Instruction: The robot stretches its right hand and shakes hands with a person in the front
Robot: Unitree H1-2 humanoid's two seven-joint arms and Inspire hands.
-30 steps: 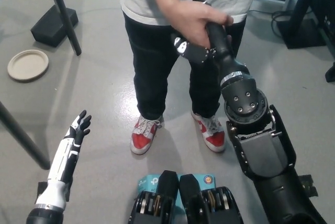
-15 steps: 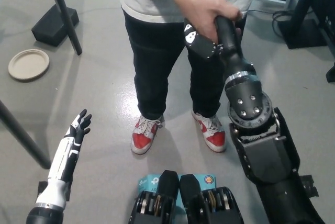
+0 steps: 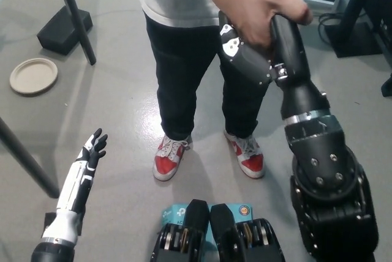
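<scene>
At the upper right of the frame, a person's hand (image 3: 257, 2) wraps around the black right hand (image 3: 260, 51), whose fingers cannot be made out. The white left hand (image 3: 92, 149) rests at the lower left, holding nothing, fingers apart.

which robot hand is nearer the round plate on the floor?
Left. The left hand hangs open at the lower left, below and right of the plate. The right hand is far across, clasped by the person's hand.
</scene>
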